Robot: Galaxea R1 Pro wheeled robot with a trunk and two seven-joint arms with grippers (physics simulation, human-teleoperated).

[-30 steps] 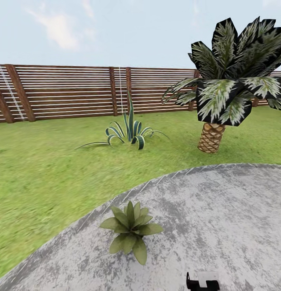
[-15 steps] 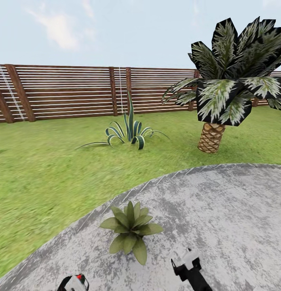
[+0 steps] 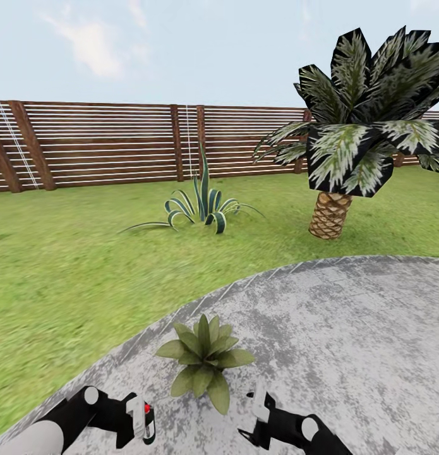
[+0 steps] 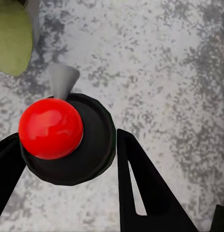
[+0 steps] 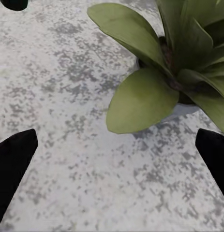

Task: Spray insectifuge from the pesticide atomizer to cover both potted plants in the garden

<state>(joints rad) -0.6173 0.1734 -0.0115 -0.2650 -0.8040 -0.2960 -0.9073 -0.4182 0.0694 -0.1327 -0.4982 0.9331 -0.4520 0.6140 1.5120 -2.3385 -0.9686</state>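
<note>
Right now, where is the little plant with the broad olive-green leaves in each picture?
Head view: the low olive-green potted plant sits low and centre, on the mottled grey paved round.
Left wrist view: one leaf shows at the upper left corner.
Right wrist view: it takes up the upper right.
Shared landmark: the paved round under it.

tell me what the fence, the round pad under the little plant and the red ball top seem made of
Fence: brown horizontal slats, probably wood, matte.
Round pad: mottled grey, looks like stone or concrete, dull.
Red ball top: smooth with highlights, likely glossy plastic.
</note>
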